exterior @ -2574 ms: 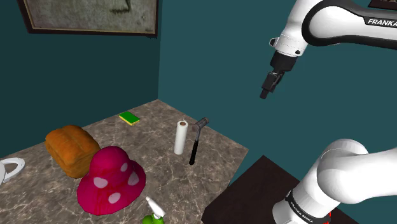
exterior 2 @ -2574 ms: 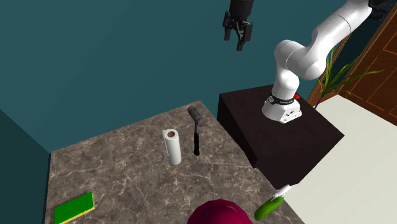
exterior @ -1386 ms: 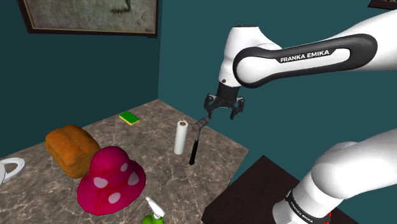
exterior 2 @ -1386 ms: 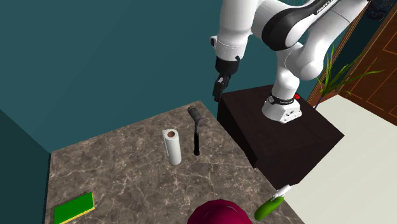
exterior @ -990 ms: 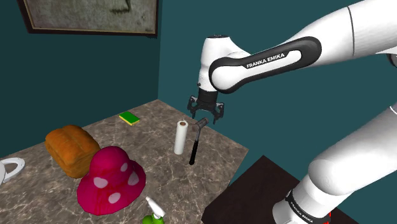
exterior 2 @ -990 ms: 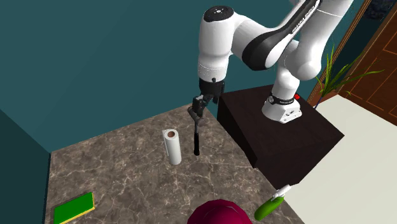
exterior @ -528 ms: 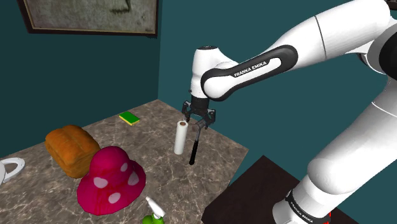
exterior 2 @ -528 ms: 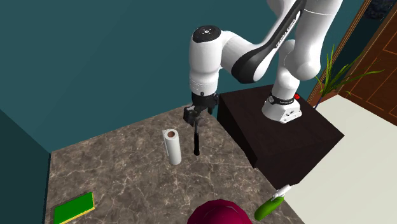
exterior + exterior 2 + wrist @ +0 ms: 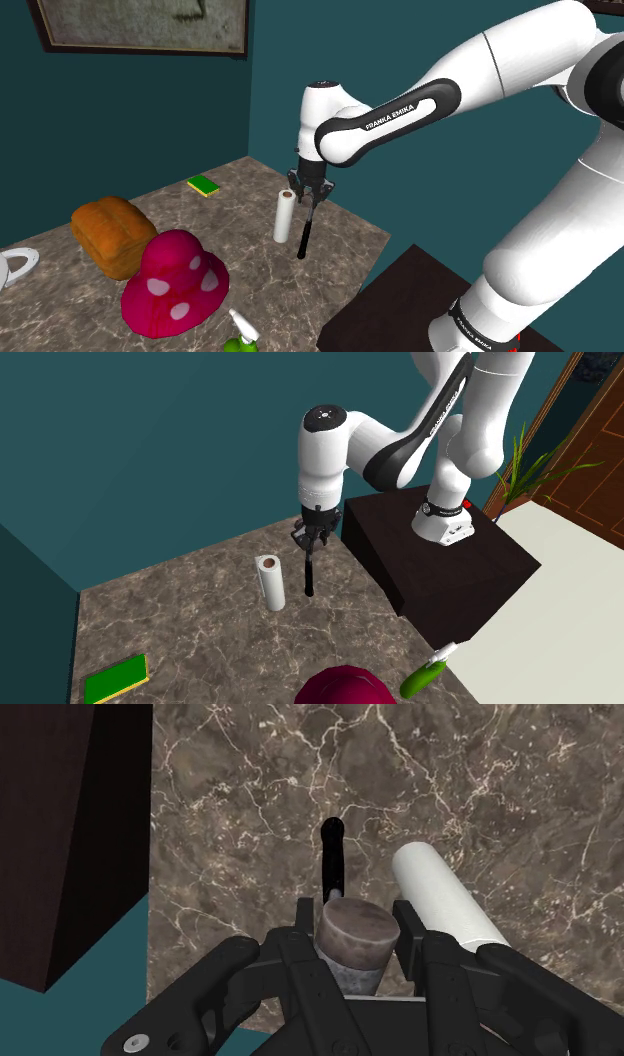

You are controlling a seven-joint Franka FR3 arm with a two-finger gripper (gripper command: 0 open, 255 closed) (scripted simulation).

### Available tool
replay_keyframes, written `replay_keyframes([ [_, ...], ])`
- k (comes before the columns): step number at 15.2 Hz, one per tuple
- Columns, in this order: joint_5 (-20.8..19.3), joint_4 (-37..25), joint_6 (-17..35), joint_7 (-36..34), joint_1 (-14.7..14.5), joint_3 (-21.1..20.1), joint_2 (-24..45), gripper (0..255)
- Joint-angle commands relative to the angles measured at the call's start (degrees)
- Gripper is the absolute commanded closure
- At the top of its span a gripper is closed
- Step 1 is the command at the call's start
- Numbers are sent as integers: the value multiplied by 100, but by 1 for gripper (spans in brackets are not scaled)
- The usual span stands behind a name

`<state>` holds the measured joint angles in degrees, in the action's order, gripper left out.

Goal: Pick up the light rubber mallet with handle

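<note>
Mallet in tool; arm "FRANKA EMIKA"

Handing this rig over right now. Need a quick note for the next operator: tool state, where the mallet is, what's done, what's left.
Tool: down at the table, fingers shut on the mallet's grey head, one on each side.
Mallet: lies on the marble table, black handle pointing away from the tool. A white paper towel roll sits right beside it, close to one finger.
Done: approach and grasp of the head.
Left: lift the mallet clear of the table; go straight up, so the roll is not likely to be knocked.
</note>
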<state>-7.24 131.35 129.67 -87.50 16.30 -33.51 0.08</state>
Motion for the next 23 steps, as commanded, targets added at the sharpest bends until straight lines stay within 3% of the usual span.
replay_keyframes([
  [1,-2,10,1,-1,1,1,7,255],
  [6,9,-1,-18,13,4,4,-6,255],
  [23,514,-589,-1153,464,-5,77,-689,255],
])
